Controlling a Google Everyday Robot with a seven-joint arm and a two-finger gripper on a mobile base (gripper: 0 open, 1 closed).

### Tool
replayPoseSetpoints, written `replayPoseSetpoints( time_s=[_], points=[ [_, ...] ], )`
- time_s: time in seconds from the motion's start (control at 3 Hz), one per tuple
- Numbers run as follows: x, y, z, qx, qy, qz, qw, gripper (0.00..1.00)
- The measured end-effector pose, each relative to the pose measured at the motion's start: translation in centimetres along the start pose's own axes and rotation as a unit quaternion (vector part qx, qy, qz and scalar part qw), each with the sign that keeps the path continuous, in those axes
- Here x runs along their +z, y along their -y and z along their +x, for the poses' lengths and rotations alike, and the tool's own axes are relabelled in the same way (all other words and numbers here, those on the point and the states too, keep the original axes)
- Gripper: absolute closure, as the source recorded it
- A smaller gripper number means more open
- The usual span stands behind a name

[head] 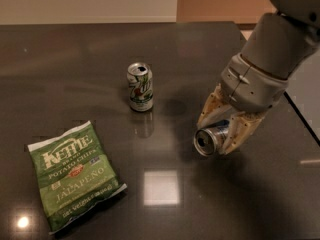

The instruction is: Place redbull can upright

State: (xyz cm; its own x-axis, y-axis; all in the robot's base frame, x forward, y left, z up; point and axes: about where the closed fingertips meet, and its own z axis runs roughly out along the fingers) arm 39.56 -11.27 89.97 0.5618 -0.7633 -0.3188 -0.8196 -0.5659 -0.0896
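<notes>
The redbull can (211, 138) is slim, silver and blue. It is held on its side, its silver top facing the lower left, just above the dark table (75, 54). My gripper (219, 129) is at the right of the view, shut on the can, with one tan finger (207, 108) on its far side and the other on its near side. The grey arm (272, 49) rises to the upper right and hides the can's rear end.
A wider white and green soda can (140, 86) stands upright left of the gripper. A green Kettle jalapeño chip bag (72, 174) lies flat at the front left. The table's right edge (302, 116) runs just beyond the arm.
</notes>
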Motion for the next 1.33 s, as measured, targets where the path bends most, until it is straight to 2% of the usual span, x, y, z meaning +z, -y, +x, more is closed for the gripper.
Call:
replayPoseSetpoints(
  time_s=[0.33,0.67,1.0,1.33],
  points=[
    [-1.6,0.7,-1.1,0.064,0.088,0.044,0.9931,1.00],
    [-2.5,1.4,-2.4,0.097,0.186,0.079,0.9746,1.00],
    [-3.3,2.4,-3.7,0.118,0.285,0.108,0.9451,1.00],
    [-3.9,3.0,-3.8,0.138,0.354,0.129,0.9159,1.00]
  ],
)
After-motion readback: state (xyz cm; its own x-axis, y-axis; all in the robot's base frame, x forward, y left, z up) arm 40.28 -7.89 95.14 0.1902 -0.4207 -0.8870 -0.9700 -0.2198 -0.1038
